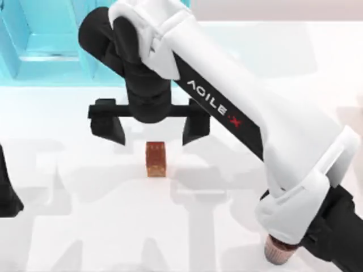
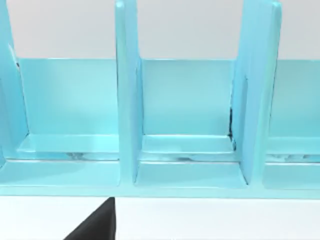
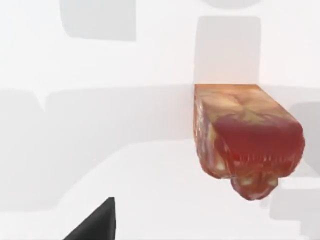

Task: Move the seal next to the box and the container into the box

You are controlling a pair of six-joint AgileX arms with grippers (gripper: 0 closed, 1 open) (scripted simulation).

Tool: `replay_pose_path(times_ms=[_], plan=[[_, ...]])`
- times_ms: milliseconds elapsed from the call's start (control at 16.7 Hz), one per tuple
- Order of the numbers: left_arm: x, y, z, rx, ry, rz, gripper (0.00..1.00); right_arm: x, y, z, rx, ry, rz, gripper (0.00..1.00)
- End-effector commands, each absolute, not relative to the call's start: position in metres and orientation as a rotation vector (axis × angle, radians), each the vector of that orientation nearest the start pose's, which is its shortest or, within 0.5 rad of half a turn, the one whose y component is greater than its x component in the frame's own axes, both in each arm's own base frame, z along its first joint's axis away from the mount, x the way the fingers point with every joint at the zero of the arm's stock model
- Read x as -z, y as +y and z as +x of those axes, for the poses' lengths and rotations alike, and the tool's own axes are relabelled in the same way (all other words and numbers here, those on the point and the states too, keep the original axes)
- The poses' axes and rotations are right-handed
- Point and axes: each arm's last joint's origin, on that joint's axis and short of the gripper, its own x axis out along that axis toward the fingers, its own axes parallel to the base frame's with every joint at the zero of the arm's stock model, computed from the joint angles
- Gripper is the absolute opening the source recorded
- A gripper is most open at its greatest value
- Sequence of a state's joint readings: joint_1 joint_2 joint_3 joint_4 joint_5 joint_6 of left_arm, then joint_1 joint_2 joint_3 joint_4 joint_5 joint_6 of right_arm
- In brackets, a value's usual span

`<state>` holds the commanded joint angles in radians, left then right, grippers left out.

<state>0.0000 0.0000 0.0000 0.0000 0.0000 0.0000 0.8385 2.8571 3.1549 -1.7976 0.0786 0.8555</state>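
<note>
Seal [image 1: 156, 158] sits free on the white surface [image 1: 85, 226], near the teal box [image 1: 51, 45]. The right pincer [image 1: 150, 127] hangs over it, fingers spread wide, gripping nothing. Step judged: reaching to grasp the seal. Next calls for descent to grip the seal; the container [image 1: 279, 250] is at the surface's near right edge under the right arm. Left pincer [image 1: 8, 192]: parked left, state cannot tell. Left wrist view adds box dividers [image 2: 127, 95]; right wrist view the seal's mottled face.
</note>
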Motion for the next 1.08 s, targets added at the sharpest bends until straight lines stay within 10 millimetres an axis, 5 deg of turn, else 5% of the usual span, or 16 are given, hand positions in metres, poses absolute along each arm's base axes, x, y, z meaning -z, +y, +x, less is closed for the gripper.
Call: replay_pose_path(times_ms=[540,1080], plan=[[-0.160,-0.001,0.106,0.000,0.000,0.000,1.00,-0.196,0.378,0.335,0.009,1.472,0.007,1.00],[-0.160,-0.001,0.106,0.000,0.000,0.000,1.00,-0.123,0.378,0.341,0.008,1.470,0.008,1.00]])
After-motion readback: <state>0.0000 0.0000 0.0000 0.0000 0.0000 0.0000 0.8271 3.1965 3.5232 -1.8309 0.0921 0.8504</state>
